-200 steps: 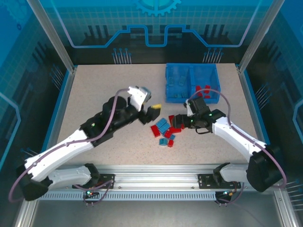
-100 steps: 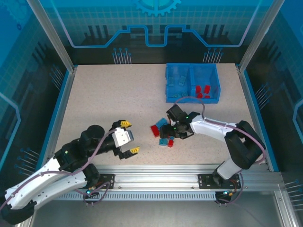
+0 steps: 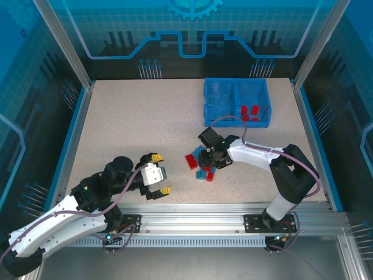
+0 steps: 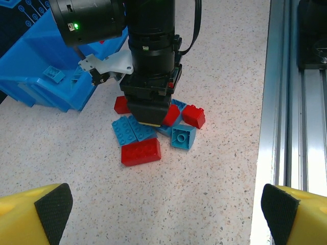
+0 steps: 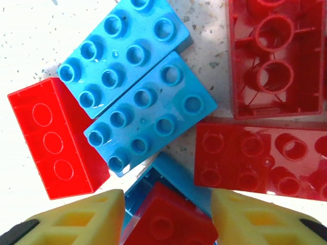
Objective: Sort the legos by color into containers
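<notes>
Legos point(image 3: 204, 166) partly sorted: blues and reds sit in separate bin point(image 3: 206, 102) halves, mixed pile left on the table point(image 3: 128, 116), right gripper point(image 3: 208, 160) closing on a red brick point(image 5: 166, 224) there, left gripper point(image 3: 160, 172) spread wide.

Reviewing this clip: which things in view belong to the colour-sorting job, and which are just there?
Job:
- loose red and blue legos
- blue bin, two compartments
- right gripper, fingers around a red brick
- left gripper, open

Just there:
- table
- aluminium rail at the near edge
- blue back panel
</notes>
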